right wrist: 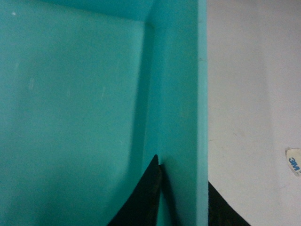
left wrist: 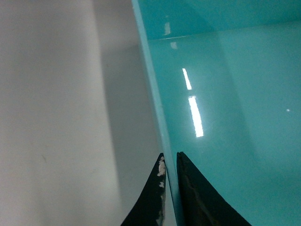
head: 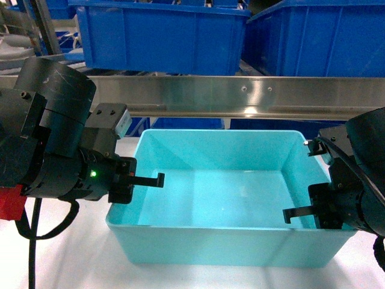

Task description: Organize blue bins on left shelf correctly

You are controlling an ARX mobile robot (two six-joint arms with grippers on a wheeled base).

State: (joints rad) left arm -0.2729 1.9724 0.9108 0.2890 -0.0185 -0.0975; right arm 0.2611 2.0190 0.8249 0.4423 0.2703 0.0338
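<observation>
The shiny stainless-steel shelf rail (head: 240, 96) spans ahead, the light turquoise rectangular plastic bin (head: 231, 198) sits on the white table (head: 66, 259) below it, left gripper (left wrist: 170, 188) and right gripper (right wrist: 181, 197) each pinching a side wall, evidently for a level two-handed lift.

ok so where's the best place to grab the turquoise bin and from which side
By its two short end walls, from above, one finger inside and one outside each thin rim. The turquoise bin is wide, open-topped and empty, so both walls are free. The left gripper and right gripper already straddle them that way.
</observation>
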